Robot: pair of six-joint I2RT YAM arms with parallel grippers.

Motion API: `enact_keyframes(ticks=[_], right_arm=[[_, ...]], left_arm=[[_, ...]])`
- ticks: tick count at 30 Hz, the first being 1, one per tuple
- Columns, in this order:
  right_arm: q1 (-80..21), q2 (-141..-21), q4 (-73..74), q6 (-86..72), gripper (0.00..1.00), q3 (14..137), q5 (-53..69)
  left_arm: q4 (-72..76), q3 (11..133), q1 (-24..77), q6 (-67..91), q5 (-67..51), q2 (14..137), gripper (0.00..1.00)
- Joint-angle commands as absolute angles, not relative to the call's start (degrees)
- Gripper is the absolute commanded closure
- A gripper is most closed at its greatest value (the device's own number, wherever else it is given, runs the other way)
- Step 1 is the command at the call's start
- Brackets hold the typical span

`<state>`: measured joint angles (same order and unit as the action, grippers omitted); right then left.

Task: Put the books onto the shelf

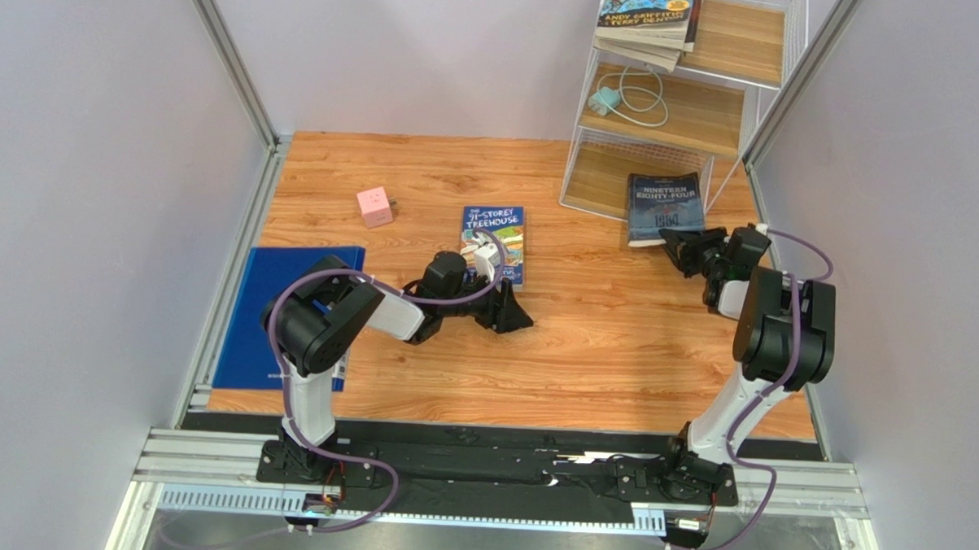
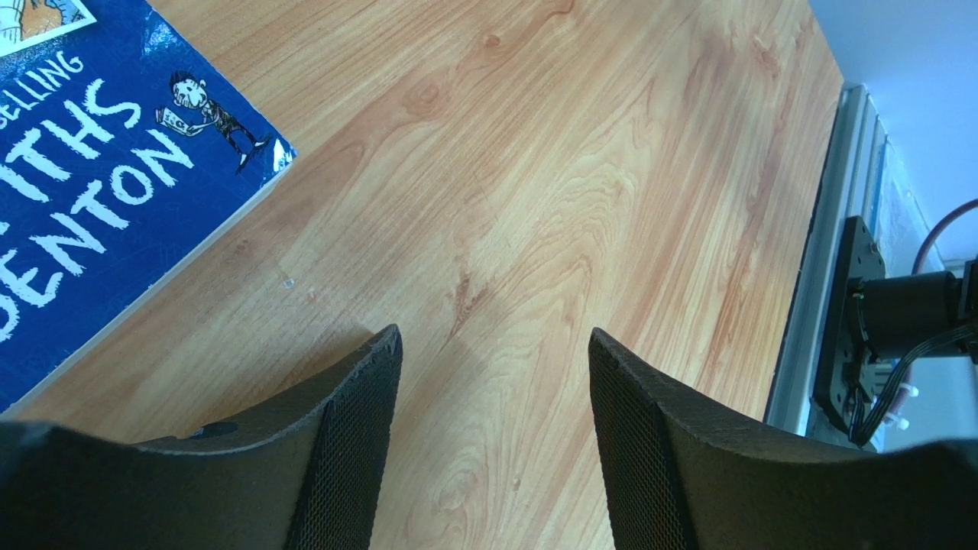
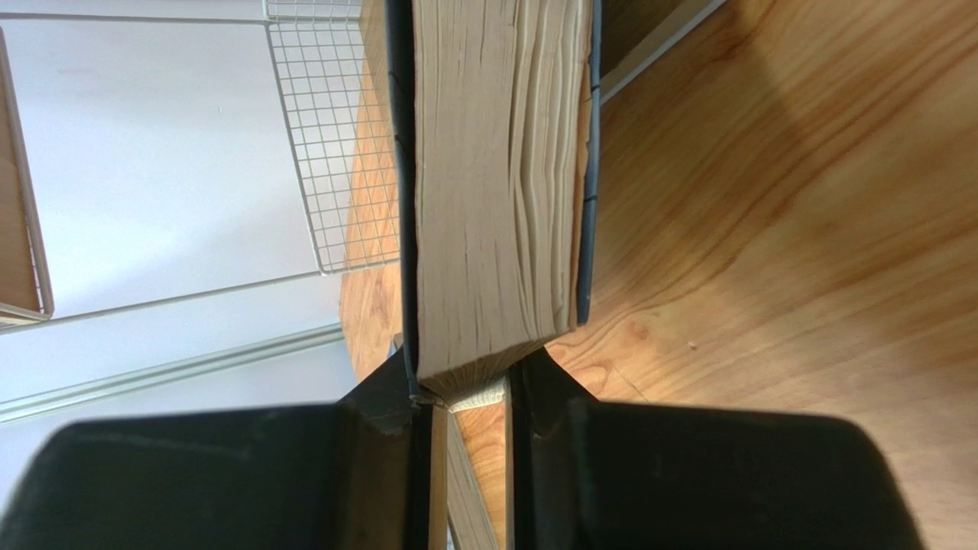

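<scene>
Top view: right tool [image 1: 677, 243] pinching grey book [image 1: 665, 206] by near edge. Book partway into shelf [image 1: 708, 118] bottom tier, not yet fully in. Treehouse book [image 1: 493, 241] flat on bench [image 1: 602, 340]; left tool [image 1: 518, 315] just beside it.

Left wrist: fingers spread, nothing between.

Right wrist: grip shallow, on book's edge only.

Risk: book pivots or slips during insertion; wire frame may snag corner.

Bright, even light with soft shadows and sharp focus.
</scene>
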<state>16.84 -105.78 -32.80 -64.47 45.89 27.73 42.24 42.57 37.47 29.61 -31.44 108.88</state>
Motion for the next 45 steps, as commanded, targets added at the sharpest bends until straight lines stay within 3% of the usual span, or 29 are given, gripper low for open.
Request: enact_keyframes(ticks=[1,18,35,45], right_arm=[[12.5,-103.6,-40.5,-65.5,1.0,46.7,23.3],[-3.7,-109.4,-39.3,-70.2,1.0,51.6,8.5],[-3.6,-102.6,-39.2,-71.6,1.0,47.9,-1.9],[-4.1,-110.4,-36.9,-71.8,1.0,56.7,3.3]], left_arm=[[45.5,42.1,37.5,29.4,-32.7,108.5,0.34],[46.8,40.9,37.5,29.3,-32.9,107.4,0.34],[47.4,41.7,37.6,29.5,-34.1,108.5,0.34],[47.4,41.5,37.6,29.5,-34.3,108.4,0.34]])
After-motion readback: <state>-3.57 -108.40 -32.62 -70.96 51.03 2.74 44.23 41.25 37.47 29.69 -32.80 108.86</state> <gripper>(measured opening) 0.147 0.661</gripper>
